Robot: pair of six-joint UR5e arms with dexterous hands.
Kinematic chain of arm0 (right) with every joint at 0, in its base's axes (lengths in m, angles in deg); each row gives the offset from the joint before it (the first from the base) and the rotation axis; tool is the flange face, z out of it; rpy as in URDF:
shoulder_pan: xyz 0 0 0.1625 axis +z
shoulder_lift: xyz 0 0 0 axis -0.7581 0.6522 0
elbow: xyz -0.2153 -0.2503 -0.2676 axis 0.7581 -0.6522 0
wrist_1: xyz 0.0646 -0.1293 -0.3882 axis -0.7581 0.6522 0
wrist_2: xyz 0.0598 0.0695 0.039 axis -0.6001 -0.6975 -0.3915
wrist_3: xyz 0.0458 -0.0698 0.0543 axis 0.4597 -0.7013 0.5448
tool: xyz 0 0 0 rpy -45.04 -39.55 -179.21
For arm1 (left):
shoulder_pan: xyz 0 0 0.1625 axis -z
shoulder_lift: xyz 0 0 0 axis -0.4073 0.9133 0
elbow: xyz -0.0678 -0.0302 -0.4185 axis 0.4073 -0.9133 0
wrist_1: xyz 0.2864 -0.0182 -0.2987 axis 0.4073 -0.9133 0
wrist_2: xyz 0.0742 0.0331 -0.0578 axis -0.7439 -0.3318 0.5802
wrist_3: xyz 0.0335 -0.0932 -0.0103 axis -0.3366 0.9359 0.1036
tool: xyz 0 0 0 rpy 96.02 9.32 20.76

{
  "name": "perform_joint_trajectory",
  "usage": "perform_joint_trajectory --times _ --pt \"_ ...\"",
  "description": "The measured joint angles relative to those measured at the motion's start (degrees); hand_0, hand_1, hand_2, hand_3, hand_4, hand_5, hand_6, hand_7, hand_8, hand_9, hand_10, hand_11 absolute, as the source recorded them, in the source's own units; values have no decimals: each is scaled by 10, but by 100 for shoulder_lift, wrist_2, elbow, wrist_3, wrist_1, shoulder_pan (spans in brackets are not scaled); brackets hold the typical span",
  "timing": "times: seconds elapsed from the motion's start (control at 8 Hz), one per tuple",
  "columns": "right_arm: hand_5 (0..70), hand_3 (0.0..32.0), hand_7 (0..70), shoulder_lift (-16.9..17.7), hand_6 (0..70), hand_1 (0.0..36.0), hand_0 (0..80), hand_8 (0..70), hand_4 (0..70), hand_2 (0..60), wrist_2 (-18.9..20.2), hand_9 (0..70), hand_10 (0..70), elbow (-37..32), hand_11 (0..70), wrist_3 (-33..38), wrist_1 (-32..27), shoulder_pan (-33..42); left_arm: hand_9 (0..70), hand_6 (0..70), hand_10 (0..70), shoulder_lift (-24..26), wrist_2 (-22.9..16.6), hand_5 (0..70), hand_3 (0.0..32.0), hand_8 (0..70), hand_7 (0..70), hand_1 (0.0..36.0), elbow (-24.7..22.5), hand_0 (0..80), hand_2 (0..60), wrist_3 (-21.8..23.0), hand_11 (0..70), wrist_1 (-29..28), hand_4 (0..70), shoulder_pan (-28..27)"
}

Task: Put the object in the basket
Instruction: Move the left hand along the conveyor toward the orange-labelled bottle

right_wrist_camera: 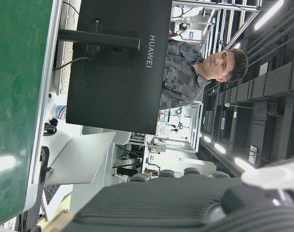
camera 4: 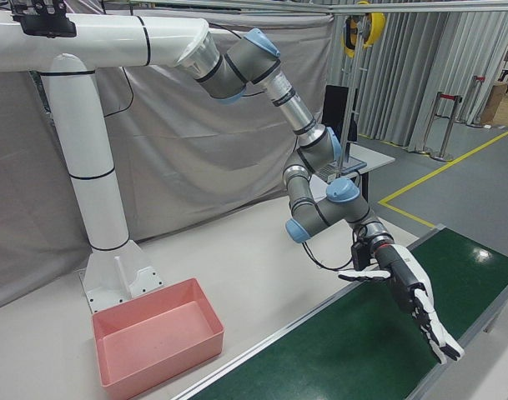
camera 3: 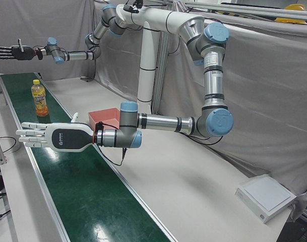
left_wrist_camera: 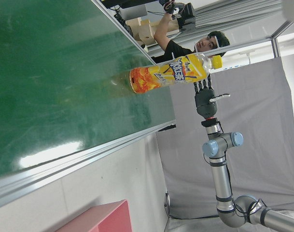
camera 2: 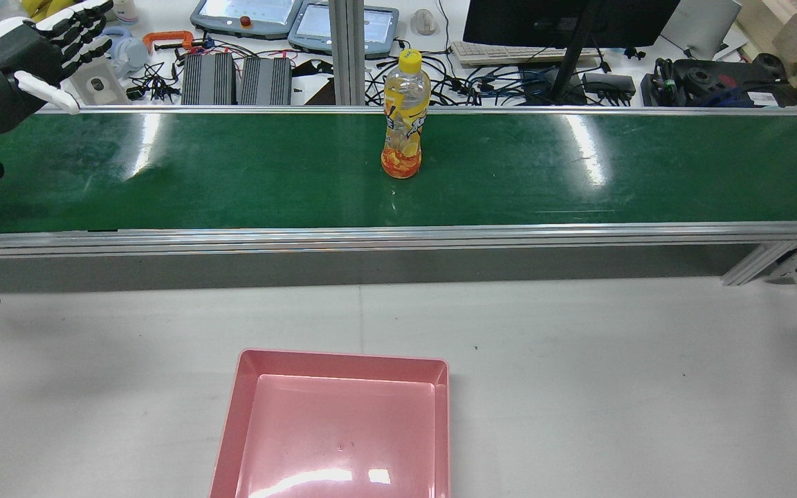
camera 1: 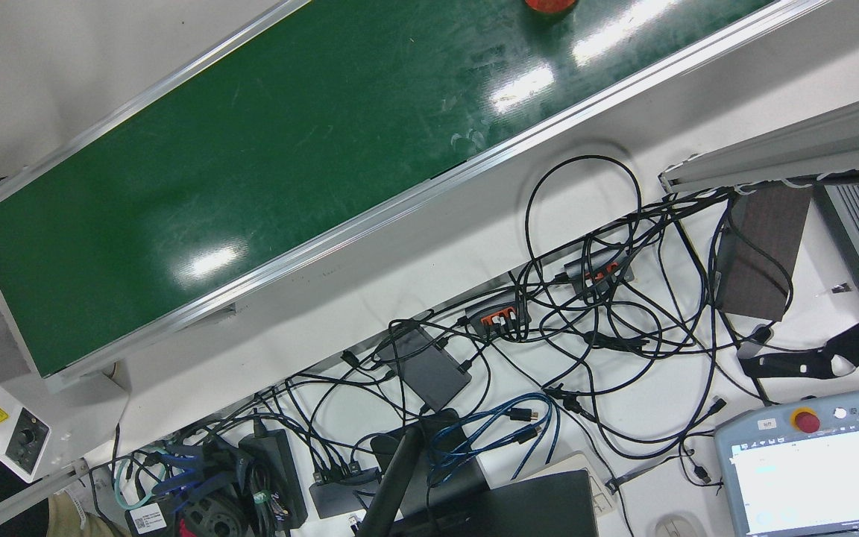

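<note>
- Rear view, far left: the left hand point(camera 2: 18, 66) hangs over the end of the green conveyor belt point(camera 2: 232, 173), fingers spread and holding nothing. It is well apart from the target.
- Middle of the belt: the yellow-capped orange drink bottle point(camera 2: 405, 114) stands upright towards the far edge. It looks mostly empty, with only a little drink at the bottom.
- Near side, on the white table: the pink basket point(camera 2: 440, 373) sits empty, roughly in line with the bottle but across the belt's aluminium rail.
- Far right, outside the rear view: the right hand point(camera 4: 408, 287) shows in the left-front view. It is over the belt with its fingers stretched straight and nothing in it.
- My worries, 3 of them:
  - A tall, light bottle tips easily, so a sideways brush from fingers closing unevenly would likely topple it, and it could roll off the far edge.
  - A grip high on the slick label might let it swing or slip.
  - A low carry could clip the rail or the basket rim.
</note>
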Motion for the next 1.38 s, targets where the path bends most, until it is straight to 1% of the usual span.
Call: perform_joint_trajectory --times 0.25,0.5,0.75,0.88,1.0,1.12,1.25,1.38 --pt "0 0 0 0 0 0 0 0 0 0 0 0 0 0 0 0 0 0 0 0 42 30 11 83 0 0 0 67 10 566 0 -75 79 224 71 -115" --pt "0 0 0 0 0 0 0 0 0 0 0 0 0 0 0 0 0 0 0 0 42 50 15 73 0 0 0 58 13 555 0 -141 79 376 64 -137" --pt "0 0 0 0 0 0 0 0 0 0 0 0 0 0 0 0 0 0 0 0 50 103 21 69 0 0 0 58 9 550 0 -169 89 424 62 -132" --pt "0 0 0 0 0 0 0 0 0 0 0 0 0 0 0 0 0 0 0 0 53 178 23 62 0 0 0 50 3 534 0 -173 92 428 56 -132" --pt "0 0 0 0 0 0 0 0 0 0 0 0 0 0 0 0 0 0 0 0 51 233 23 71 0 0 0 58 0 550 0 -178 91 428 63 -132" --pt "0 0 0 0 0 0 0 0 0 0 0 0 0 0 0 0 0 0 0 0 50 255 27 67 0 0 0 59 4 547 0 -178 90 423 62 -136" --pt "0 0 0 0 0 0 0 0 0 0 0 0 0 0 0 0 0 0 0 0 59 260 30 56 0 0 0 51 -22 538 0 -163 102 416 59 -135" --pt "0 0 0 0 0 0 0 0 0 0 0 0 0 0 0 0 0 0 0 0 60 254 32 56 0 0 0 50 -36 539 0 -170 104 416 61 -168"
